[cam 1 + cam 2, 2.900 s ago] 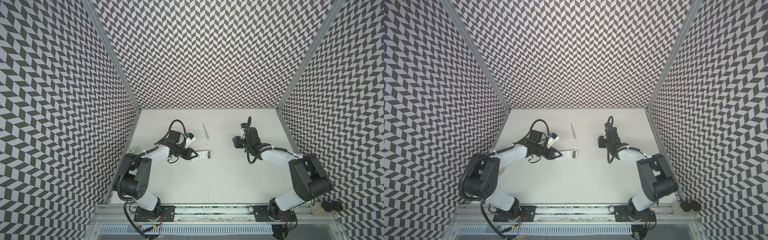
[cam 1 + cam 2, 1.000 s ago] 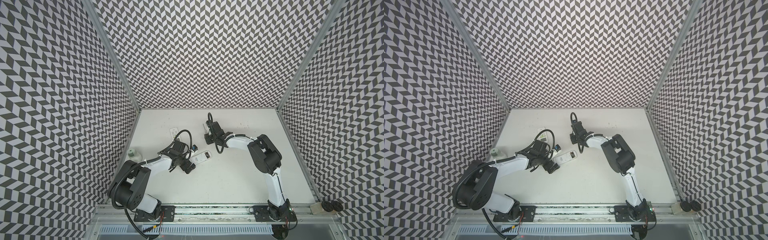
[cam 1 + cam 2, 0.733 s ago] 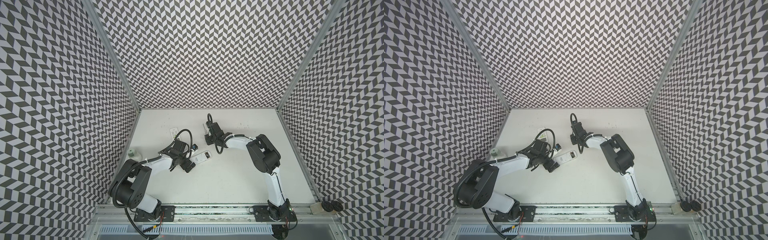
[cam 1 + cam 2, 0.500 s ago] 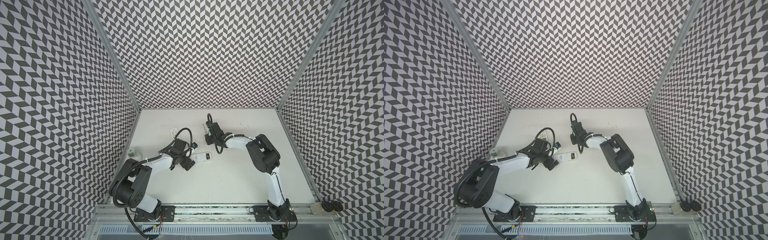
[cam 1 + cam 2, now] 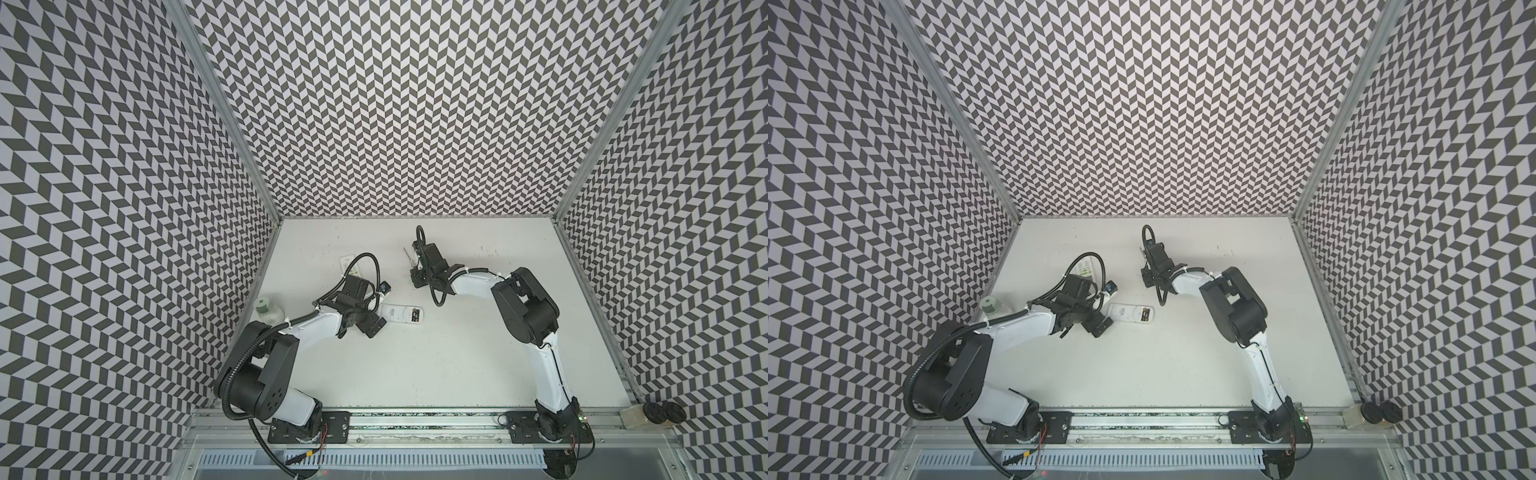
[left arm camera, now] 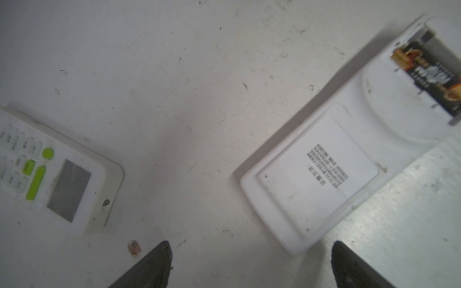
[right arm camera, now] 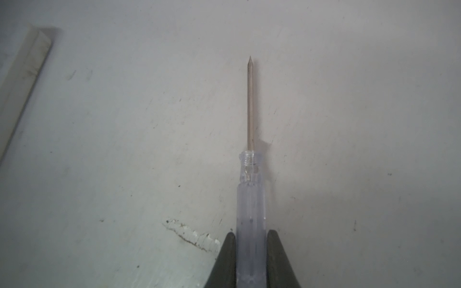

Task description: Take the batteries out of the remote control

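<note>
The batteries (image 6: 429, 74) sit in the open bay at one end of the remote control (image 6: 321, 174). It lies face-down on the counter (image 6: 199, 74), just ahead of your left tool (image 6: 252, 264). That tool is spread wide and holds nothing, with one fingertip close beside the remote's near corner.

You can see black cells with gold ends, seated side by side in the bay. Expect them to be light, rigid and smooth-skinned, so they will likely roll or slip under a pinch. The bay's walls also leave little of their sides to grasp. Levering under one end, by the contact, looks the better way in. Once a cell tips up, take it across its middle.

Your right tool (image 7: 250, 239) is pinching the clear handle of the screwdriver (image 7: 250, 104), with the thin shaft pointing out ahead over the counter. It is well apart from the remote in both top views. A second remote (image 6: 50, 174), buttons up, lies nearby; leave it alone.
</note>
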